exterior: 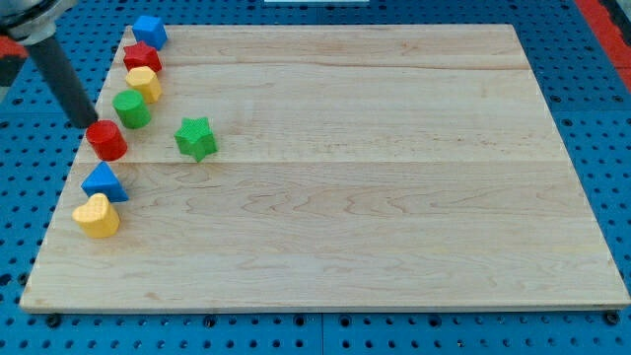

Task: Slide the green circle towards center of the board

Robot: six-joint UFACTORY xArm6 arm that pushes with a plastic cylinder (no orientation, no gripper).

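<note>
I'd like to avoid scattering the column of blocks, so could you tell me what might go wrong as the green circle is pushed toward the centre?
1. My tip sits at the view's left of the green circle, right by the red circle; a push from here may drag the red one along.
2. The yellow block touches the green circle's upper side and could be disturbed.
3. The green star lies toward the centre and might get bumped.

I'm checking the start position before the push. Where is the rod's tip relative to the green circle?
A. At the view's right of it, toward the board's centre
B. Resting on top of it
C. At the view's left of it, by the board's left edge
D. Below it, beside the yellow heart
C: my tip sits left of the green circle, by the wooden board's left edge, just above the red cylinder.
</note>
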